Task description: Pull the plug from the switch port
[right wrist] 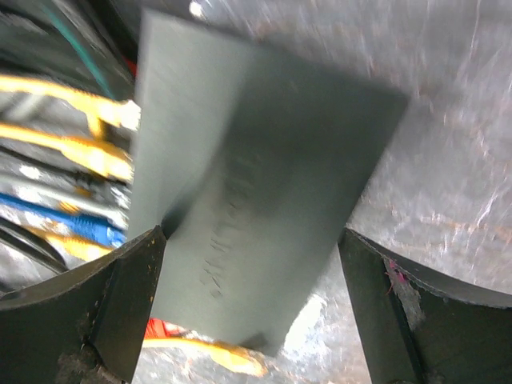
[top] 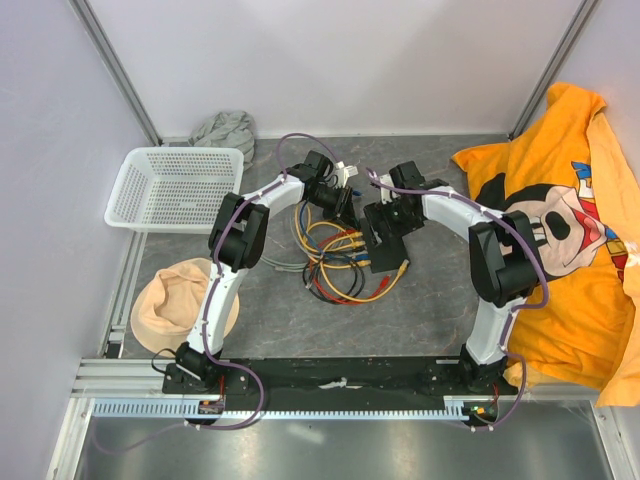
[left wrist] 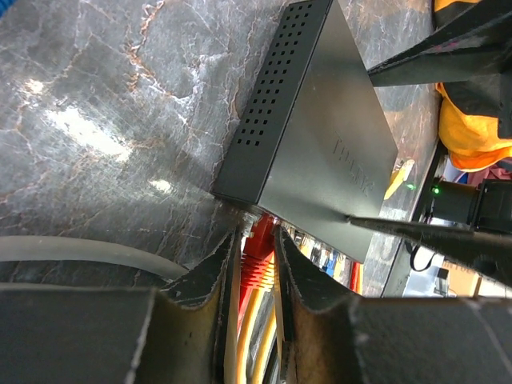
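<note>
— Left fingers (left wrist: 210, 296)?
— Drawn in to a narrow slot and pinched on a red plug (left wrist: 258, 254), one pad pressed to each side, right at the socket edge of the switch (left wrist: 320, 144).
— Around the plug?
— Yellow cables (left wrist: 254, 340) trailing back between the pads; further plugs along the same edge, mostly hidden under the box.
— Right fingers (right wrist: 120, 308)?
— Spread wide, straddling the switch across its flat top, one to either side. Holding nothing for certain: too blurred to tell touching from just beside.
— And the switch itself?
— Flat on the grey marbled table (top: 420, 310), near the middle, under the right gripper (top: 388, 215), with the left gripper (top: 338, 203) just beside, at the socket side. Vent holes along one short wall, faint lettering on top.
— Nearer the arm bases?
— A cable tangle (top: 335, 268) of yellow and red loops, spilling from the sockets toward the near edge.
— Farther out?
— White basket (top: 175, 185) at the far left, grey cloth (top: 225, 130) behind, tan cloth (top: 175, 305) by the left arm, orange shirt (top: 560, 250) heaped at the right.
</note>
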`<move>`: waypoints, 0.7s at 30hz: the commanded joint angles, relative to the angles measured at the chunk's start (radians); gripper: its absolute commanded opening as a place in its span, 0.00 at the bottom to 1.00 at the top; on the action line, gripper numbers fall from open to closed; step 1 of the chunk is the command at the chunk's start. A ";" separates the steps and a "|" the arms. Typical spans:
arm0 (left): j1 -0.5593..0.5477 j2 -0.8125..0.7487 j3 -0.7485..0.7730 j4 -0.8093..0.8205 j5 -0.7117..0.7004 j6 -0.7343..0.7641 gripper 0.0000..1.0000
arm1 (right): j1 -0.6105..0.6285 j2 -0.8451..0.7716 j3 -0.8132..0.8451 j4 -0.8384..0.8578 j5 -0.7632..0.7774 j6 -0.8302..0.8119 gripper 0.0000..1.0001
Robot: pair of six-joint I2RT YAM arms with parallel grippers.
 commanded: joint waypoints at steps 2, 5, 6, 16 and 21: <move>-0.018 0.037 0.018 -0.022 -0.005 -0.012 0.01 | 0.062 -0.009 0.079 0.049 0.074 0.038 0.98; -0.018 0.036 0.016 -0.022 -0.002 -0.011 0.02 | 0.086 0.008 0.071 0.034 0.084 0.038 0.98; -0.018 0.036 0.016 -0.022 -0.003 -0.011 0.02 | 0.091 0.010 0.067 0.034 0.100 0.040 0.98; -0.018 0.034 0.013 -0.024 -0.002 -0.008 0.02 | 0.117 -0.021 0.080 0.026 0.113 0.026 0.98; -0.020 0.034 0.013 -0.027 -0.003 -0.008 0.02 | 0.149 -0.062 0.073 0.038 0.158 0.012 0.93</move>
